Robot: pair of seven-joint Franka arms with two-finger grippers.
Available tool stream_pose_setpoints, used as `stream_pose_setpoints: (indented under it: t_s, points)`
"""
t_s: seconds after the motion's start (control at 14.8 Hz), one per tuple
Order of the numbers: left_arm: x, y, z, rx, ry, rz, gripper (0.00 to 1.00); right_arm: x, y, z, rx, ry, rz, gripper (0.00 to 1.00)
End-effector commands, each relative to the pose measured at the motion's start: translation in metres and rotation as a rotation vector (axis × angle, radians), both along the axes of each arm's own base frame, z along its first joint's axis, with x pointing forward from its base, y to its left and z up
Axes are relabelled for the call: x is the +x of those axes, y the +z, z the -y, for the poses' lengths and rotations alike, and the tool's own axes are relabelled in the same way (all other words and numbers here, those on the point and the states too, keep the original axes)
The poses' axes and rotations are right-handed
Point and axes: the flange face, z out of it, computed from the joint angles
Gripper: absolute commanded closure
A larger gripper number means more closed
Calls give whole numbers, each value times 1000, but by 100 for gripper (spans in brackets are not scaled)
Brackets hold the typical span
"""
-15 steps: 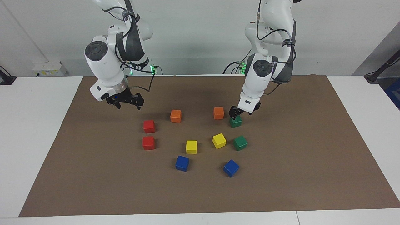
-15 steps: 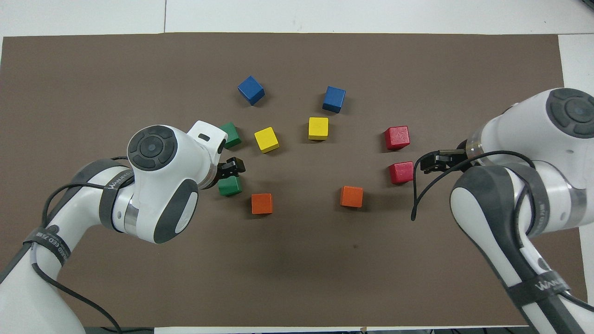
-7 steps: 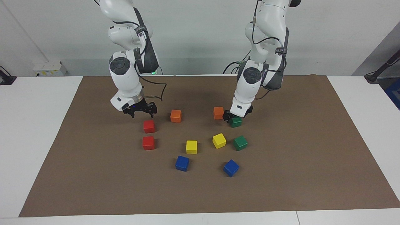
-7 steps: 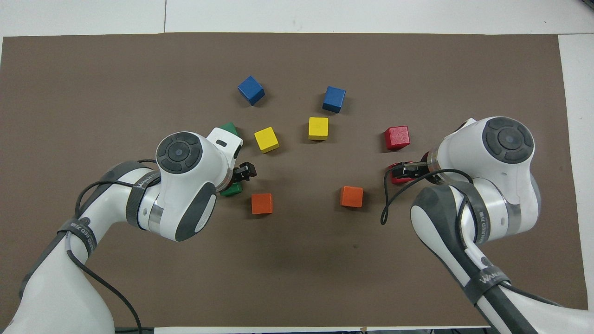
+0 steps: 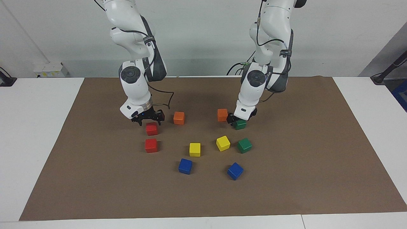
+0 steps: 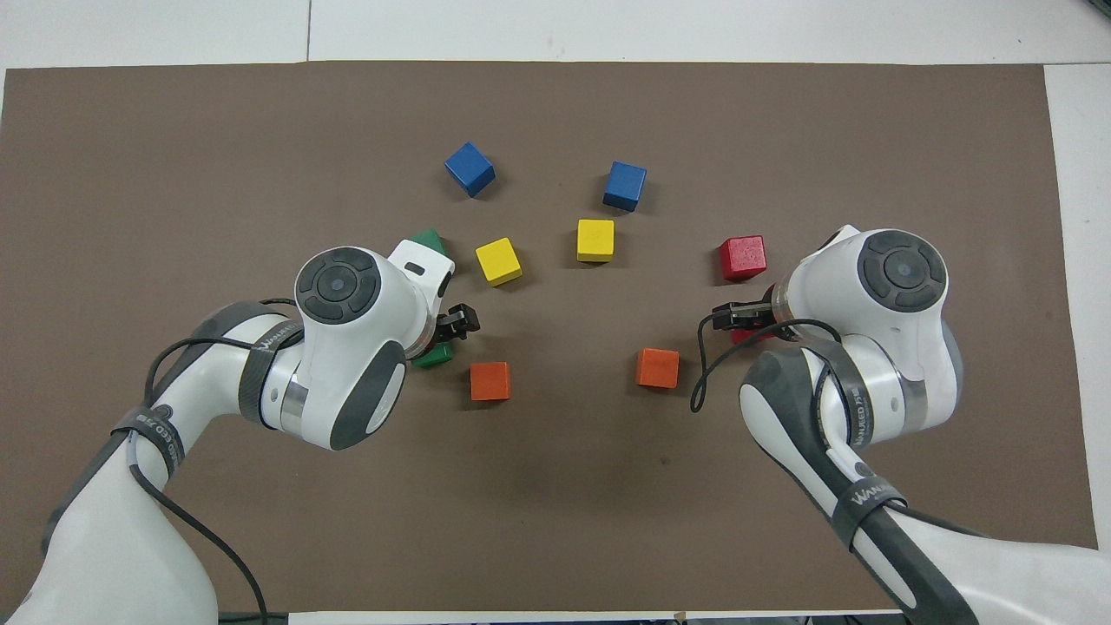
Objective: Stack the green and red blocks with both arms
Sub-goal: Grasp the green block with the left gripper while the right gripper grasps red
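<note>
The four blocks I am to stack are small matte cubes with crisp edges, all one size, none yet stacked. The nearer green block (image 5: 240, 124), dark green, sits on the mat just beside an orange cube (image 5: 222, 114) toward my left arm's end of the table. The farther green block (image 5: 244, 145) lies turned a little off square, beside a yellow cube (image 5: 223, 143). The nearer red block (image 5: 152, 128), bright red, and the farther red block (image 5: 151, 145) lie in line toward my right arm's end, close but apart.

My left gripper (image 5: 236, 120), black and small, is down at the nearer green block with its jaws spread wide; I cannot tell whether the fingers touch the block's sides. In the overhead view my wrist covers most of that block. My right gripper (image 5: 148, 119) hangs just over the nearer red block, jaws likewise spread, nothing held.

Both arms are glossy white shells with dark grey round joint caps and loose black cables.

Other cubes of the same make: a second orange cube (image 5: 179, 118) between the two grippers, a second yellow cube (image 5: 195, 149), and two blue cubes (image 5: 185, 166) (image 5: 235, 171) farthest from me. All rest on a flat brown mat (image 5: 302, 178) with a dull, paper-like surface, laid over a smooth white table (image 5: 31, 127).
</note>
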Motion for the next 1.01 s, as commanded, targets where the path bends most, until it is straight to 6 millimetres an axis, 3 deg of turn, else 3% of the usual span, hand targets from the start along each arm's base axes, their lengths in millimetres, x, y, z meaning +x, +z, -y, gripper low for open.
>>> stream_pose_setpoints:
  t_s: [0.0, 0.34, 0.4, 0.47, 0.54, 0.61, 0.67, 0.74, 0.94]
  points:
    - [-3, -7, 2, -9, 20, 6, 0, 4, -13, -1, 8, -10, 21, 0]
    - [-6, -18, -1, -10, 34, 15, 0, 3, -33, 0, 4, -10, 23, 0]
    - [-7, -18, -1, -9, 36, 13, 4, 4, -35, 0, 4, -10, 24, 0]
    - [-8, -18, 0, -5, 38, 3, 22, 3, -36, 0, 3, -13, 21, 0]
    - [-12, -18, 4, -1, 30, -5, 52, 4, -37, 0, 2, -25, 18, 2]
    - [-14, -17, 5, 9, 27, -24, 82, 4, -36, -1, 0, -46, 9, 38]
    - [-13, -12, 1, 16, 27, -38, 100, 4, -32, -2, -2, -68, -2, 85]
    - [-10, -1, -4, 16, 29, -39, 100, 3, -26, -5, -4, -66, -20, 100]
    - [22, 40, -52, 7, 17, -54, 100, 15, 28, -2, -7, -65, -56, 100]
